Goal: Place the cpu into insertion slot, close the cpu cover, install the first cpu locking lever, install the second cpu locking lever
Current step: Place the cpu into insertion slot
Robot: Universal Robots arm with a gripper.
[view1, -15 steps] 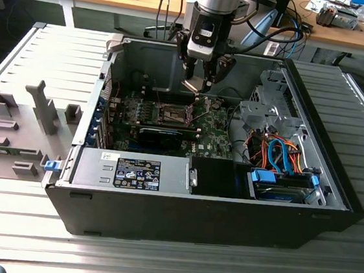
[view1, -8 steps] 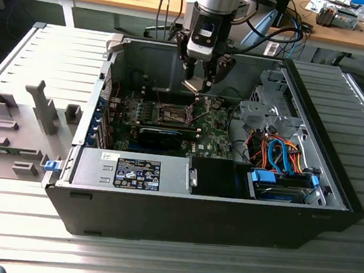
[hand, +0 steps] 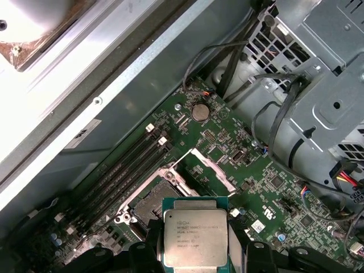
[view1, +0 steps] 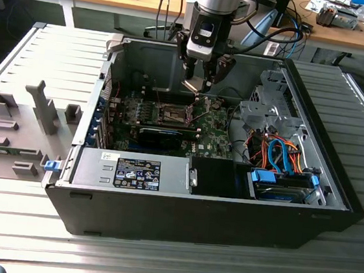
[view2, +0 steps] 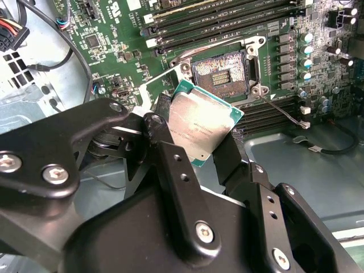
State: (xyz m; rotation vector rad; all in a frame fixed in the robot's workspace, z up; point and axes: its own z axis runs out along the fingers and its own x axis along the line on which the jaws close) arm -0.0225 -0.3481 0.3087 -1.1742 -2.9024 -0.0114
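Observation:
The cpu (view2: 202, 122) (hand: 195, 238), a pale silver square plate with a green rim, hangs above the motherboard with my gripper (view2: 199, 136) (hand: 195, 253) shut on two opposite edges. In the exterior view the gripper (view1: 197, 83) holds the cpu (view1: 192, 85) just above and behind the insertion slot (view1: 173, 114). The insertion slot (view2: 222, 74) (hand: 151, 199) lies bare, its dark brownish centre showing. Beside it the cpu cover (hand: 209, 166) (view2: 159, 79) stands swung up and open. A thin lever rod (view2: 284, 108) sticks out past the slot.
The open computer case (view1: 334, 172) walls in the board. A grey labelled box (view1: 133, 170) lies at its front, a long black card (view1: 162, 134) below the slot, and a metal drive cage (view1: 269, 110) with orange and blue cables (view1: 281, 153) on the exterior view's right. Grey fixtures (view1: 14, 125) stand outside the case.

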